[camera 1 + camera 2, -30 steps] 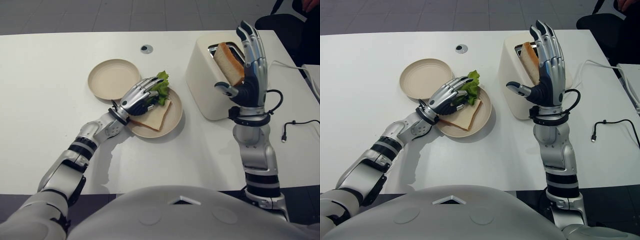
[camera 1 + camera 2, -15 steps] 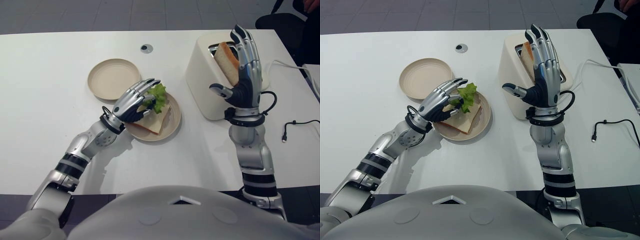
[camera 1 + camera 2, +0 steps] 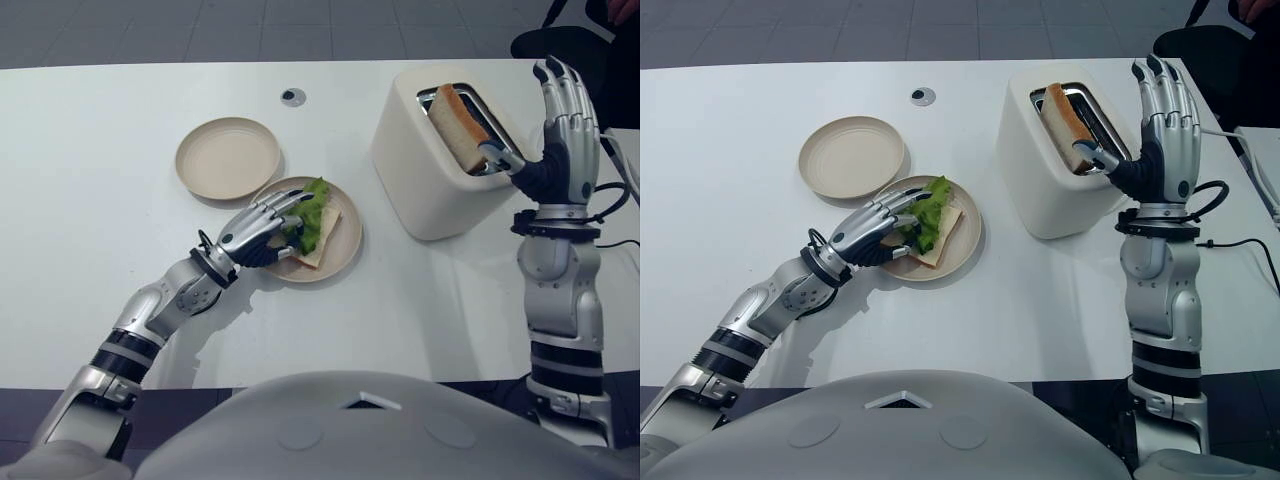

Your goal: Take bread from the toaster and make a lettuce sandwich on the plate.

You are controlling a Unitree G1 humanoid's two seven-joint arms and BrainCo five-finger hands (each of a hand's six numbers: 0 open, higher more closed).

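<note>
A cream toaster (image 3: 420,190) stands at the back right with a toast slice (image 3: 462,125) sticking up from its slot. My right hand (image 3: 560,130) is upright beside the toaster's right side, open, its thumb near the toast's lower end. On the tan plate (image 3: 348,245) a bread slice (image 3: 325,248) lies with a green lettuce leaf (image 3: 312,208) on top. My left hand (image 3: 255,228) rests over the plate's left rim, fingers nearly straight against the leaf's left edge.
An empty tan plate (image 3: 228,157) touches the sandwich plate at the back left. A metal grommet (image 3: 293,97) is set in the table behind it. Cables (image 3: 1230,243) trail at the right edge. A dark chair (image 3: 560,45) stands behind the table.
My left hand has drawn back toward the plate's left rim, and the lettuce has come down onto the bread. My right hand has shifted from in front of the toaster to its right side.
</note>
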